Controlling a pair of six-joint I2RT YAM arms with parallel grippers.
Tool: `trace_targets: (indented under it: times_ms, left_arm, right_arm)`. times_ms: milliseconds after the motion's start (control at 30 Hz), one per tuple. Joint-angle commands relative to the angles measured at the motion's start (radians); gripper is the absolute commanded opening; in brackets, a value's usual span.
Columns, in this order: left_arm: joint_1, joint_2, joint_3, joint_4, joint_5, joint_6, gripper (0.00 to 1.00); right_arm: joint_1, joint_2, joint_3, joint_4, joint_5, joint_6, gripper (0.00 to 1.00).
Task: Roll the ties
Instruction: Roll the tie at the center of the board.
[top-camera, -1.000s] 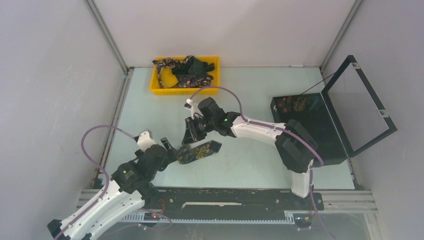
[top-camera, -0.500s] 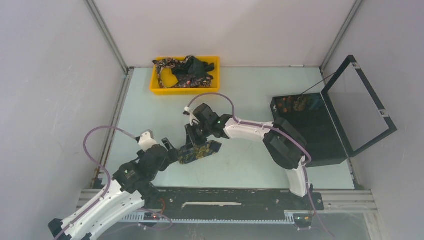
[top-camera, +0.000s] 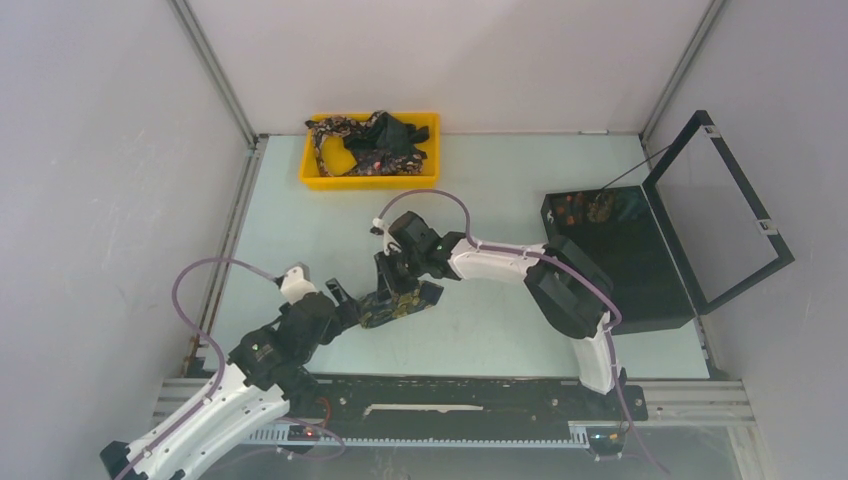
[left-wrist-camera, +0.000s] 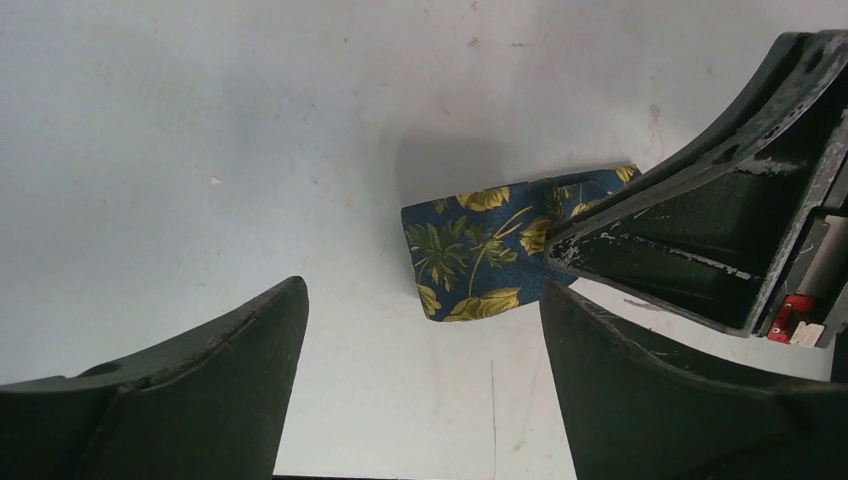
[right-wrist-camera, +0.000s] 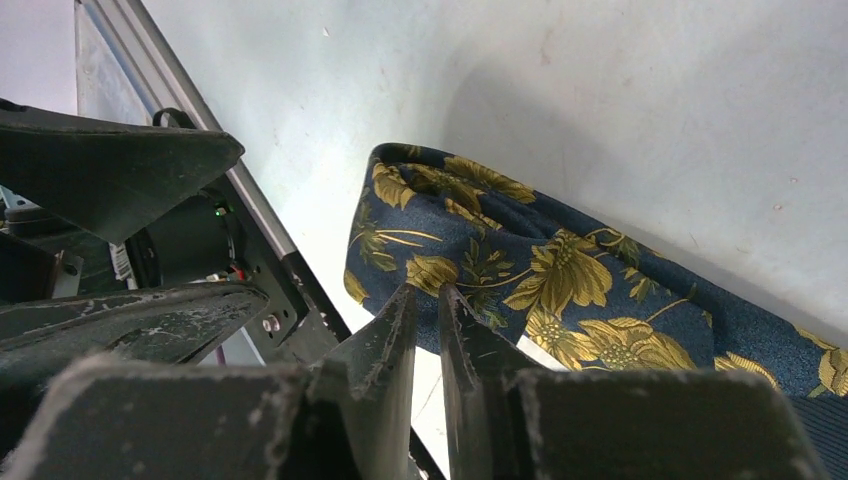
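Observation:
A folded navy tie (top-camera: 402, 299) with gold flowers lies on the table between the two grippers. It also shows in the left wrist view (left-wrist-camera: 480, 250) and the right wrist view (right-wrist-camera: 560, 280). My right gripper (top-camera: 396, 284) has its fingers nearly together, their tips at the tie; the tie's end looks slightly lifted, with a shadow under it. My left gripper (top-camera: 346, 305) is open and empty (left-wrist-camera: 425, 400), just left of the tie's end, not touching it. More ties (top-camera: 372, 143) lie heaped in the yellow tray.
The yellow tray (top-camera: 312, 178) stands at the back of the table. A black hinged box (top-camera: 640, 270) stands at the right with its lid (top-camera: 745, 215) open and rolled ties (top-camera: 590, 207) in its far end. Metal frame rails run along the table's sides.
My right gripper has come down onto the folded tie. The tie has shifted slightly. My left gripper has hardly moved.

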Motion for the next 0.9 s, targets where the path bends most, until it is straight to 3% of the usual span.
trace_targets:
  times_ms: [0,867]
  left_arm:
    - [0.026,-0.004,-0.020,0.075,0.048,-0.010,0.91]
    - [0.210,0.083,-0.177,0.383,0.332,-0.003,0.80]
  right_arm:
    - [0.007,-0.005,-0.036,0.009,0.032,-0.026,0.17]
    - [-0.031,0.014,-0.128,0.056,0.042,-0.050,0.16]
